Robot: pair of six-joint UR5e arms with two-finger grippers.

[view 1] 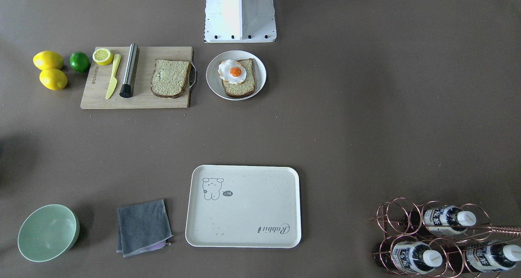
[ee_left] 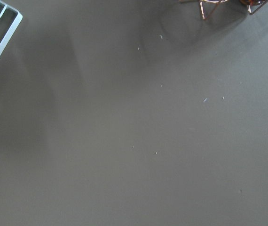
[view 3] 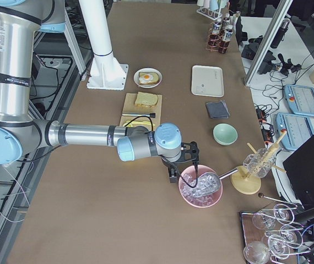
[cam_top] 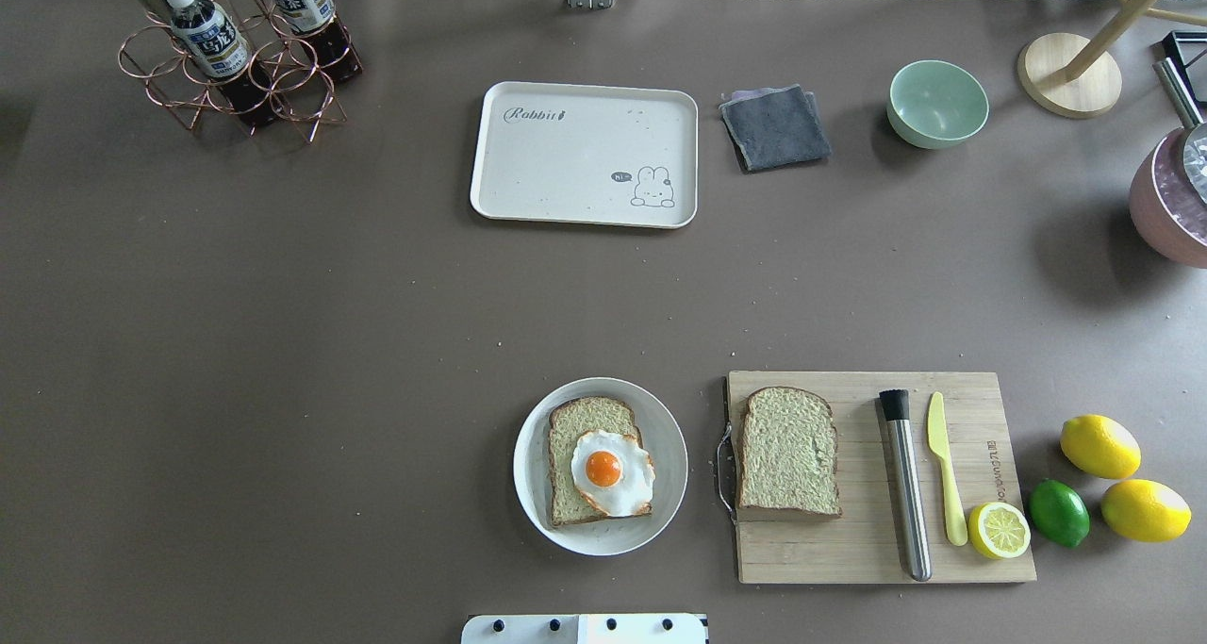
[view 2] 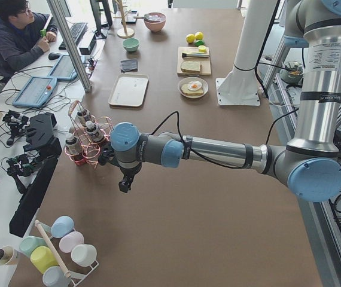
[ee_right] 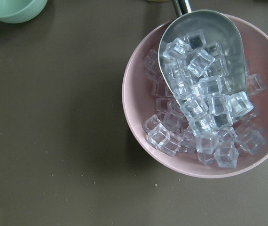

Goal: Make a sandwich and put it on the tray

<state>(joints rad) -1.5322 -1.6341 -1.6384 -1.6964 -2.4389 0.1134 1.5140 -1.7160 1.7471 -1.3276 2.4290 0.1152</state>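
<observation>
Sandwich [cam_top: 601, 462] unbuilt; both arms outstretched horiz., L gripper [view 2: 123, 186], R gripper [view 3: 172, 176] both open.

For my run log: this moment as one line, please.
status: not started | egg on slice, plate | second slice on cutting board | tray: no food

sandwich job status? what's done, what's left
Done: the fried egg lies on one bread slice on the plate. In hand: nothing visible. The left gripper hangs near the bottle rack and the right gripper near the ice bowl, both far from the food. Left: set the second slice, on the cutting board, over the egg, then carry it all to the tray, which bears no food.
</observation>
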